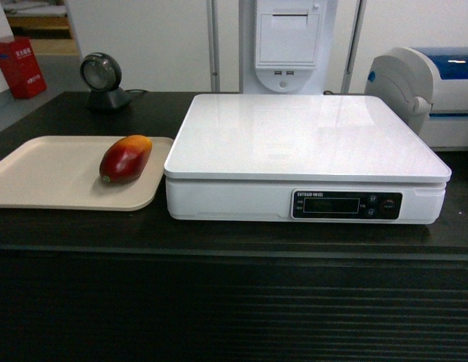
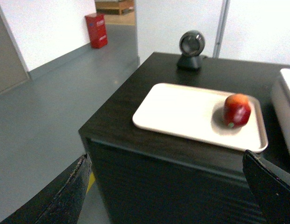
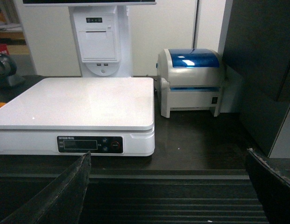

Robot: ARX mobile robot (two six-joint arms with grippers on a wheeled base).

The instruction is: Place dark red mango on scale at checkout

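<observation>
The dark red mango (image 1: 126, 159) lies on its side just left of the white scale (image 1: 309, 136) — both on the black checkout (image 1: 234, 234).

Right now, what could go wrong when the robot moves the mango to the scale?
The mango is round and glossy, so it may slip from the fingers or roll on the tray. The scale top is smooth and flat; the mango might roll off if set near an edge.

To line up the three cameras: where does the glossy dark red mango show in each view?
Head: the dark red mango lies on the flat beige tray, left of the white boxy scale.
Left wrist: on the tray's right part.
Right wrist: not identifiable.
Shared landmark: the scale.
</observation>
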